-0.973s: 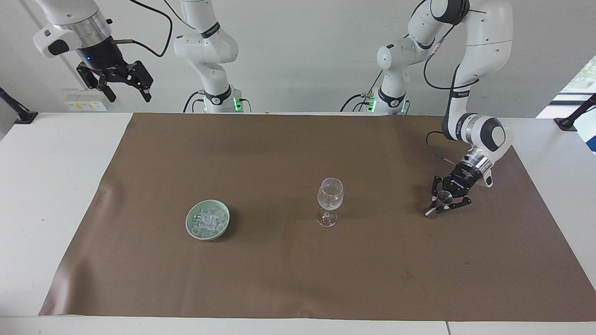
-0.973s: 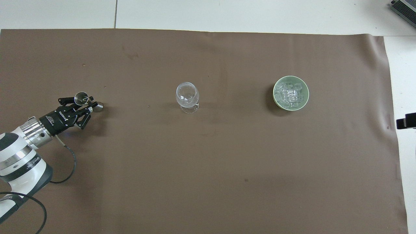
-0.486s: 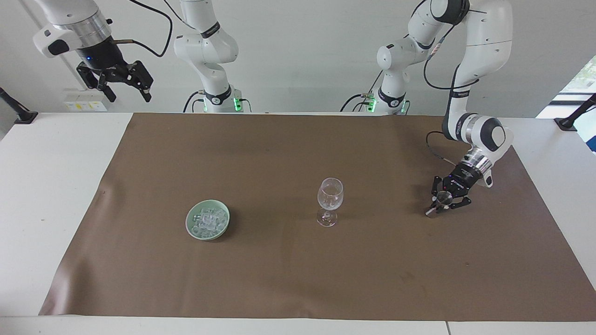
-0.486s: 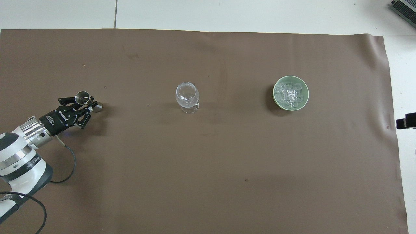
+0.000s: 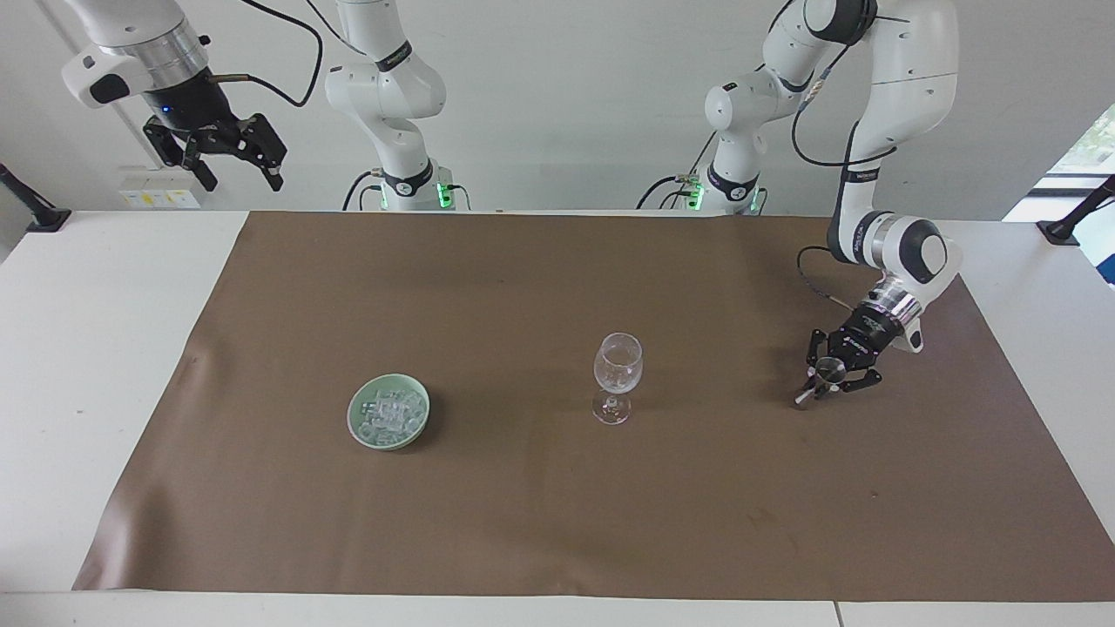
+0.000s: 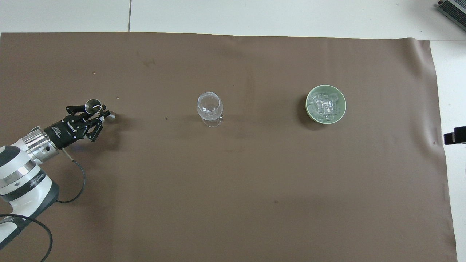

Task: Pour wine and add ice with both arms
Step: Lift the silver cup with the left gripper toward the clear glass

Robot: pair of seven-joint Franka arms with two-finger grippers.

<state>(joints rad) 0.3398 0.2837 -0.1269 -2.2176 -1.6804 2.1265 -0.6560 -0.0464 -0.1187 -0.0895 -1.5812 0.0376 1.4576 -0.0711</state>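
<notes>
A clear wine glass stands upright mid-table on the brown mat. Toward the right arm's end, a green bowl holds several cubes of ice. Toward the left arm's end, my left gripper hangs low over the mat. It is shut on the waist of a small tilted silver measuring cup. My right gripper waits open and empty, high over its end of the table. Wine is out of view.
The brown mat covers most of the white table. The left arm's black cable loops down onto the mat beside its wrist. A black tip pokes in at the right arm's edge of the overhead view.
My left gripper has risen slightly with the silver cup still in it. The glass, the bowl and the right arm have not moved.
</notes>
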